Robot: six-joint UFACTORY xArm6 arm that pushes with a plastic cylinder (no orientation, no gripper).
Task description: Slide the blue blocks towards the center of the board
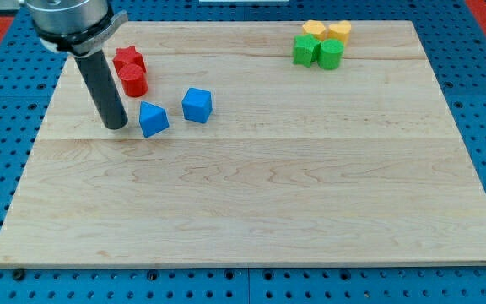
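You had two blue blocks: a blue wedge-like block [153, 119] and a blue cube [197, 105], both left of the desk's [251, 211] centre. My tip [116, 126] stood just left of the wedge. There was no claw to report. Pushing steadily rightward and downward would have worked best, avoiding the red blocks [130, 70] above.

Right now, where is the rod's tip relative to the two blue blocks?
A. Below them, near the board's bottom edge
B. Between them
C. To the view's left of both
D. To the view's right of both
C: my tip stands just left of the nearer blue block, with the other blue block farther right.
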